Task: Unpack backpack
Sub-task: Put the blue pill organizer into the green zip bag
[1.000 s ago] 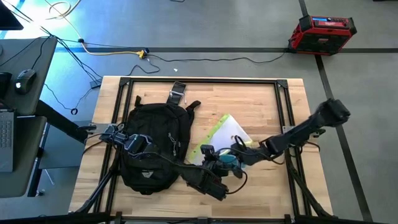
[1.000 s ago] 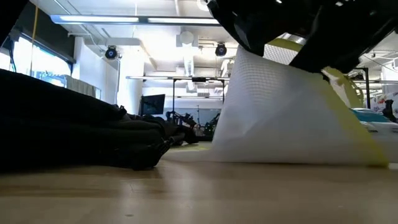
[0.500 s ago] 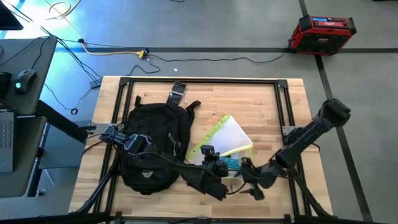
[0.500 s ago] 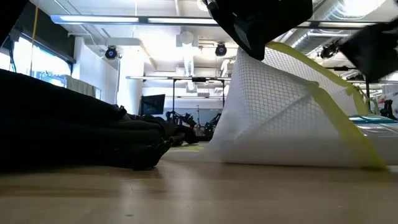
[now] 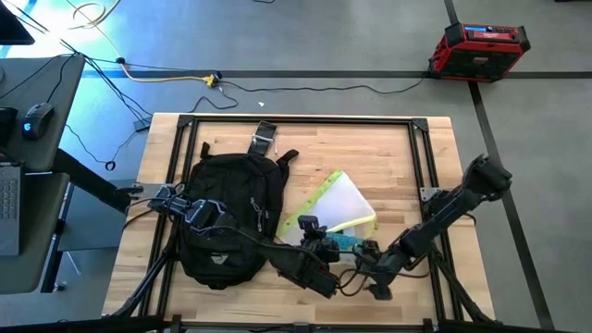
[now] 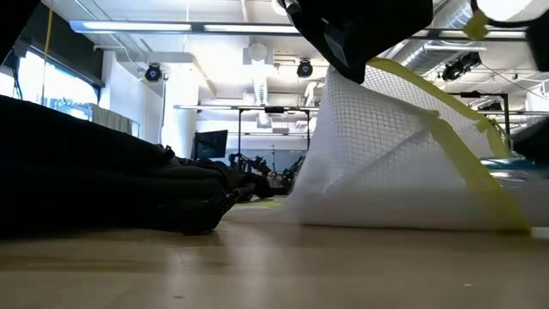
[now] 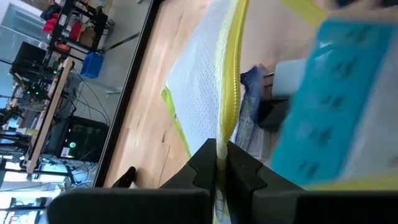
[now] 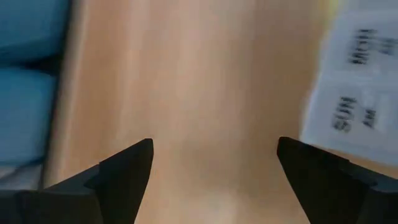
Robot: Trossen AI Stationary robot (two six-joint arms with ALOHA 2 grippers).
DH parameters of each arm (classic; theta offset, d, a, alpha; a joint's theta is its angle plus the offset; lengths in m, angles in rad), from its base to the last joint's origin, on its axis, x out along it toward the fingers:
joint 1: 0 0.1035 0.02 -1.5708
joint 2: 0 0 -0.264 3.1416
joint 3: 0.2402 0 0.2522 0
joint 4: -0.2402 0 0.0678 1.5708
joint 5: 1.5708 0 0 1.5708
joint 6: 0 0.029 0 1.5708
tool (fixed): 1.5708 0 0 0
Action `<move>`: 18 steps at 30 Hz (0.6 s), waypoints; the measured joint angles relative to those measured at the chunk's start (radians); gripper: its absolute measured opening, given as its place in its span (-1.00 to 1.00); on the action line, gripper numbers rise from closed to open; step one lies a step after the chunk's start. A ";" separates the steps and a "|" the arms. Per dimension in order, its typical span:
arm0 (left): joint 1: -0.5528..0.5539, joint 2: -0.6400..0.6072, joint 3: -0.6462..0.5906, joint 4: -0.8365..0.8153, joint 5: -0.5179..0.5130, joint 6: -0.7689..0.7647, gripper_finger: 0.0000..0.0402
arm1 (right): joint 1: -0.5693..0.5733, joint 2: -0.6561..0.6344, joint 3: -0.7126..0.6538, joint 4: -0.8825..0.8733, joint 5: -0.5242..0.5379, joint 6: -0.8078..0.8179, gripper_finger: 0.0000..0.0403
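Mesh pouch (image 5: 335, 205), yellow trim pinched in left claw (image 7: 219, 163); right claw (image 8: 211, 171) spread wide.

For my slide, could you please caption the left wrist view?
Left gripper shut on the mesh pouch's neon-yellow trim, a teal item beside it.

This is a robotics lab or workshop. A wooden table (image 5: 370, 153) in a black metal frame stands on a grey concrete floor (image 5: 324, 46) with loose cables (image 5: 277, 88) and a red equipment case (image 5: 479, 48), beside a desk (image 5: 28, 166) with a mouse (image 5: 35, 117). Across the table, the room has strip lights (image 6: 171, 27), exposed ducts (image 6: 429, 51), ceiling cameras (image 6: 153, 73) and benches with monitors (image 6: 211, 142).
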 joint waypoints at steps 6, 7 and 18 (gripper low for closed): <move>0.000 0.000 0.000 0.003 0.038 0.043 -1.00 | -0.009 -0.013 0.071 -0.187 0.585 0.090 0.65; 0.000 0.000 0.000 0.004 0.038 0.046 -1.00 | -0.019 -0.014 0.080 -0.208 0.621 0.091 0.65; -0.001 0.000 0.000 0.012 0.052 0.051 -1.00 | -0.109 -0.013 0.089 -0.206 0.689 0.114 0.65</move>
